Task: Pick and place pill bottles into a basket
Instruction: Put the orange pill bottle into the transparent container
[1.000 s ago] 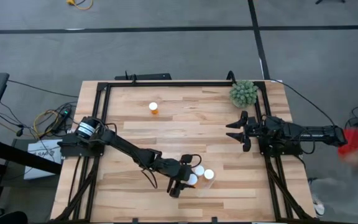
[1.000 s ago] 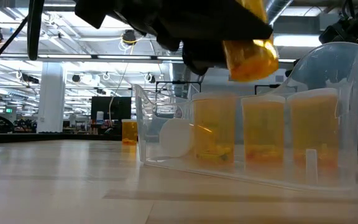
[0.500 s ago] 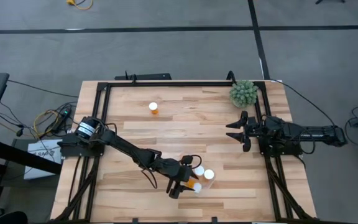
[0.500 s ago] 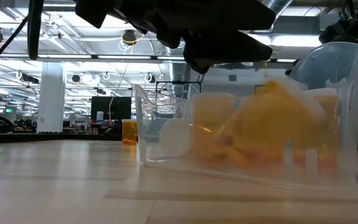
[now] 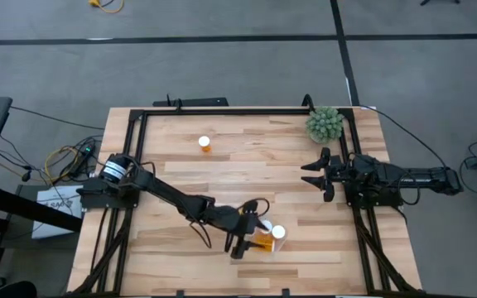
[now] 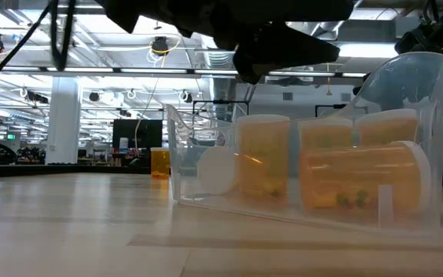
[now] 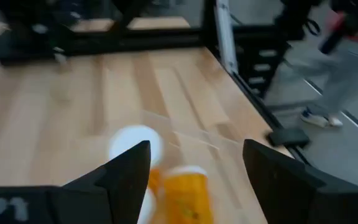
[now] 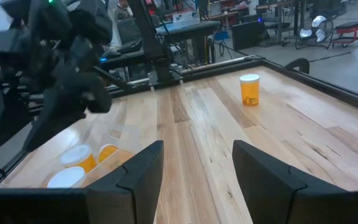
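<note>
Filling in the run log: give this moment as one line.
left gripper: open over basket | dropped pill bottle: lying sideways inside | right gripper: part open, idle

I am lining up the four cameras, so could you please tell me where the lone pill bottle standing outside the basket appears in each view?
High view: lone pill bottle stands at the table's far side, left of centre.
Low view: it stands in the distance, left of the basket.
Left wrist view: not in it.
Right wrist view: it stands upright on the wood, far from the basket.
Shared landmark: the basket, beside the left gripper.
</note>
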{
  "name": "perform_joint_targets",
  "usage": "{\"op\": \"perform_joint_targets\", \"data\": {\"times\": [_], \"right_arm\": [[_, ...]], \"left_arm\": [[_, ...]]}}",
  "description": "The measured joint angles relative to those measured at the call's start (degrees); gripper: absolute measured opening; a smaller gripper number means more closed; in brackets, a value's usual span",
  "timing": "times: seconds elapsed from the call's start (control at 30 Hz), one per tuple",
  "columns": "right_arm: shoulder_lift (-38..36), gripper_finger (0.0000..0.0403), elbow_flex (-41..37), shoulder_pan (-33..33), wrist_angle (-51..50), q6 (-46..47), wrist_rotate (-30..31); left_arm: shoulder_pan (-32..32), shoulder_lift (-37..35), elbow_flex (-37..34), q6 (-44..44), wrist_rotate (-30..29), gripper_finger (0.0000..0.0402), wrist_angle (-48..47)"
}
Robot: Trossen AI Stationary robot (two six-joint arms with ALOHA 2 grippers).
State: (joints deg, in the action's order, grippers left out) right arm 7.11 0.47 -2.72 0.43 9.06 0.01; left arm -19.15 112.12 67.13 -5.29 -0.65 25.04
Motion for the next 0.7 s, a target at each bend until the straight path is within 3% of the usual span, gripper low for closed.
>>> {"op": "perform_joint_targets", "data": {"times": [0.3, 0.7], "right_arm": [[0.0, 0.0187, -0.01, 0.01, 0.0, 0.01, 0.0], [0.0, 0.0185, 0.0, 0.0, 0.0, 0.0, 0.0]], "left_arm": [[4.08, -4.16, -0.04, 0.96, -0.06, 0.0248, -7.94], [4.69, -11.23, -0.04, 2.69, -2.74, 0.0248, -19.69]]}}
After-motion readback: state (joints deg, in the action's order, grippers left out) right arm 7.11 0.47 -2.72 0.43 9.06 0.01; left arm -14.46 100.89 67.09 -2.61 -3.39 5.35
